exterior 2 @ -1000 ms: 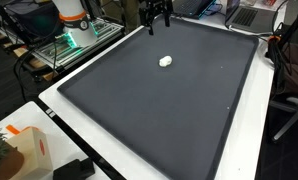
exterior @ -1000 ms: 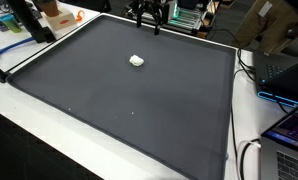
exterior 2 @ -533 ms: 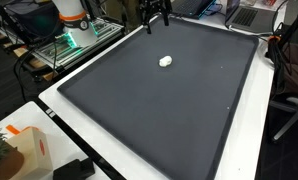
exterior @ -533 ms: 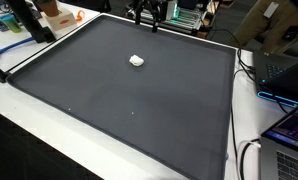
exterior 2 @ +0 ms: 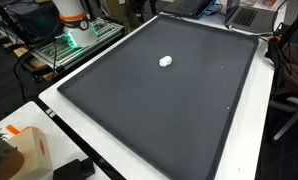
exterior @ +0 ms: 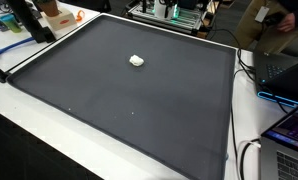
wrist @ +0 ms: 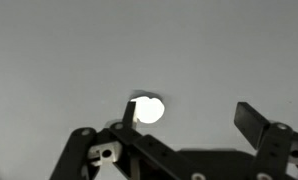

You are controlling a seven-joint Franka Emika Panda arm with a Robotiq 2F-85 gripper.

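Near the far end of the dark mat (exterior: 129, 115) that covers the worktop (exterior: 39, 110), a small white lump (exterior: 136, 60) lies alone, well apart from the clutter around the edges; both exterior views show it (exterior 2: 165, 61). Both exterior views only just show the tool, at the top edge, so the wrist view best tells how it stands. There the tool (wrist: 189, 108) hangs above the mat with its jaws spread wide and nothing between them, and the lump (wrist: 149, 109) shows just beside one fingertip rather than centred in the gap. The step in hand looks like a retreat up and away from the lump, with no contact. A clean grasp would probably call for a sideways shift to bring the lump midway between the fingers (wrist: 251, 118), then a straight descent before closing. How high the tool hangs cannot be judged. The lump is too small and bright to identify, and one finger partly covers its edge.
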